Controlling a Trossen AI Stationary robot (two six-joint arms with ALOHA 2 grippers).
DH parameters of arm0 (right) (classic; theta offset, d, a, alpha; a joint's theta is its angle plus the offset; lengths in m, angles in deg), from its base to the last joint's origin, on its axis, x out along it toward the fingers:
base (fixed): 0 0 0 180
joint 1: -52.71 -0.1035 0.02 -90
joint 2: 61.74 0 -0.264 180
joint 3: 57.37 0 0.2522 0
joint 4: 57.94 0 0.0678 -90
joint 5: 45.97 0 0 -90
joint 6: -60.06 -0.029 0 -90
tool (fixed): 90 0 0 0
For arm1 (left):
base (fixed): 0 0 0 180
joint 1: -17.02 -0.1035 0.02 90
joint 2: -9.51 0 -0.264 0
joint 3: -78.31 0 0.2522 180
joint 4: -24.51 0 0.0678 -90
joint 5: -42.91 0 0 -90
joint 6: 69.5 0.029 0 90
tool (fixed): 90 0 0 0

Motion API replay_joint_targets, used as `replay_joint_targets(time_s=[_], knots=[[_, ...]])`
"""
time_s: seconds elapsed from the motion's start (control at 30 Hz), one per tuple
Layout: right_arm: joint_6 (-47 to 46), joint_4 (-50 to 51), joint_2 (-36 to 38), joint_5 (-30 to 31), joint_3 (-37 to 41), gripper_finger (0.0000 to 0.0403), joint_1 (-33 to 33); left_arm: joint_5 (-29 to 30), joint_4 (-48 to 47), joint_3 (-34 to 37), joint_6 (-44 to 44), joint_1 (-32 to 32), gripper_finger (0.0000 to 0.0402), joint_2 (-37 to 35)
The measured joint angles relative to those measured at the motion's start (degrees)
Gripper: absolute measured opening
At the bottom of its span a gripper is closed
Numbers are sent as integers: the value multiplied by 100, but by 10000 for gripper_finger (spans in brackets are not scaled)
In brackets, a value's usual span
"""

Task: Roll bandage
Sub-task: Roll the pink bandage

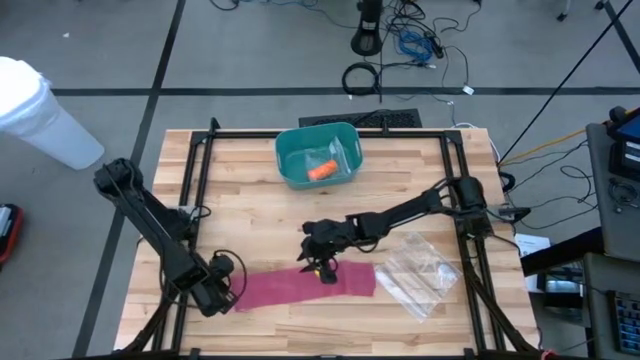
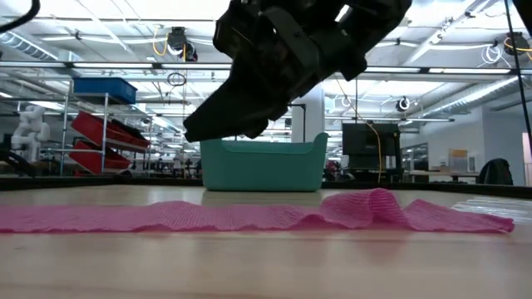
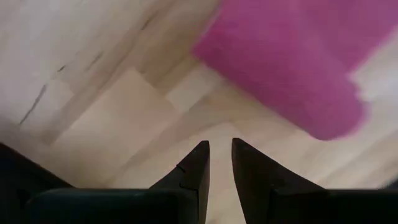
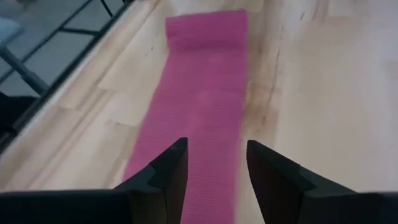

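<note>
A pink bandage lies unrolled and mostly flat on the wooden table, running left to right near the front edge. It has a small raised wrinkle toward its right end. My right gripper hangs open over the middle of the strip, slanting down and clear of it. In the right wrist view its fingers straddle the bandage, which runs away from them. My left gripper points down over bare wood just off the bandage's left end. Its fingers stand a narrow gap apart with nothing between them.
A teal bin with an orange object inside stands at the table's far middle. A clear plastic bag lies right of the bandage. A black frame runs around the table top. Bare wood lies between the bin and the bandage.
</note>
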Motion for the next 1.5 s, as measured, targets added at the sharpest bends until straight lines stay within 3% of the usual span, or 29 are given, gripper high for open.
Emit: replay_joint_targets(time_s=[0.17,0.4,0.5,0.6,0.67,0.87,1.13,1.3,1.4,1.5], knots=[[162,102,67,9,-17,149,26,129,31,244,24,-175,72,361],[555,678,300,25,-18,148,21,746,270,352,1233,-635,72,688],[878,928,352,25,-18,148,24,1383,423,356,1668,-757,72,696],[939,996,352,22,-16,148,50,2421,807,385,2020,-892,72,733],[881,932,352,14,-16,148,55,2732,1159,383,2338,-981,72,737],[199,66,267,25,-22,148,4,2399,1905,347,3158,-1315,72,743],[118,-720,-47,184,-18,148,-114,2278,229,-473,3139,-1291,72,397],[5,-935,-330,171,-7,148,-116,2119,-856,-1038,3129,-933,72,267],[-6,-869,-388,164,-18,148,-116,1974,-931,-1134,3131,-582,72,256],[-7,-740,-398,165,-11,148,-116,1352,-909,-1134,3081,-190,72,264]])
